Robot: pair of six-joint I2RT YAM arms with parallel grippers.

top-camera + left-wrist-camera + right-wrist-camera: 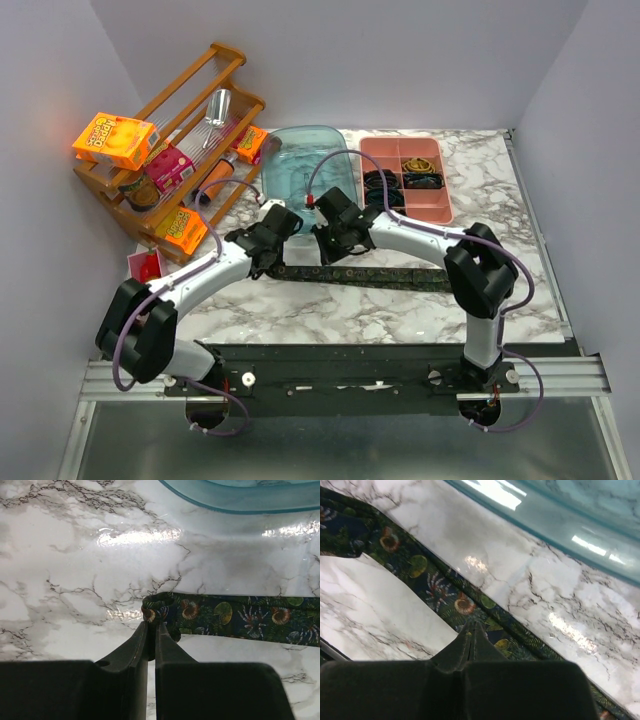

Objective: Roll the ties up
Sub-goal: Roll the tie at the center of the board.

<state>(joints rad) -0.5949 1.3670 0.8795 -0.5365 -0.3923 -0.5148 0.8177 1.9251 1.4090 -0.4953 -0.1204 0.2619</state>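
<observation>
Dark navy fabric necktie point(385, 276) point(235, 616) point(437, 587), printed with green leaves and orange shells, lies flat on the white marble table point(300, 312), just in front of the translucent teal plastic bin point(340, 170) point(240, 501) point(580, 525). The left gripper point(266, 258) point(151, 625) pinches the necktie's curled end with its 2 fingers nearly together, before the bin's left corner. The right gripper point(335, 250) point(471, 625) is fully closed, its tips on the necktie's mid-length before the bin's right corner.

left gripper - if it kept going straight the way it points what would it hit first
The tie: the left gripper has its jaws pinched on its end. Beyond that is bare table, then probably the blue-green tub, though depth is unclear.
</observation>
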